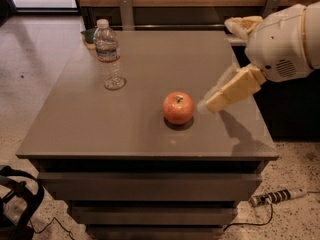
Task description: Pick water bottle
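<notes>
- the water bottle (109,54) stands upright on the table (150,59), cap on. it is clear ribbed plastic with a pale label and a reddish band around the upper body.
- handling, as i judge it: light, with thin walls that give under a hard squeeze. it is smooth enough to slip, and tall and narrow enough to tip at a nudge. how much water is inside i cannot tell.
- the best hold is likely across the body at or just below the label, where the ribs offer some bite, not up at the cap.
- from the gripper (207,105) the bottle is well apart, off to its left as the camera sees it and farther back on the table.
- the gripper hangs low over the right part of the table, tip aimed leftward. it is fully open, and nothing shows in its hold.
- the apple (178,108) sits just beside the gripper's tip, roughly between it and the bottle, so a straight sweep could knock it.
- a green thing (89,34) sits just behind the bottle, partly hidden.
</notes>
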Action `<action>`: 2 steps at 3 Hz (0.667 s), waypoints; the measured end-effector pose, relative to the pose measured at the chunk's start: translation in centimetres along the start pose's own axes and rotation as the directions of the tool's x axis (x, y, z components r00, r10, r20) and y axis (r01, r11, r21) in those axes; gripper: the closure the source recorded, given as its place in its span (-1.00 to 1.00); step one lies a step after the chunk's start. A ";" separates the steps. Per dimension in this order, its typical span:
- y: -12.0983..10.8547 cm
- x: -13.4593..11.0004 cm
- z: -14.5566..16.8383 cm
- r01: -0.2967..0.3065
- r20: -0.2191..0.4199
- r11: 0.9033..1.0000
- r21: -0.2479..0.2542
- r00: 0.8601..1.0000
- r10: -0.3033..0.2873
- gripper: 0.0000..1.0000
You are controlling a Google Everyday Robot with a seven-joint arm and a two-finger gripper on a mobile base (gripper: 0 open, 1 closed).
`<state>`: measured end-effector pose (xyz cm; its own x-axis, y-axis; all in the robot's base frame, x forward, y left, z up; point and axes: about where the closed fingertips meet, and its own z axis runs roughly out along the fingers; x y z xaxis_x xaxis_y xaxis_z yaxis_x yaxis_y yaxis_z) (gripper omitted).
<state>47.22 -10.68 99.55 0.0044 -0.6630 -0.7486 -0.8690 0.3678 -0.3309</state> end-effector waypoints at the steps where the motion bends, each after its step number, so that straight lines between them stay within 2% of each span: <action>1: 0.1 -1.4 0.1 -0.008 0.038 1.000 0.002 0.999 0.008 -1.00; 2: 0.1 -1.5 0.2 -0.007 0.040 1.000 0.002 0.999 0.007 -1.00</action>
<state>47.25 -9.58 100.53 0.0185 -0.6339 -0.7732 -0.8681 0.3735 -0.3270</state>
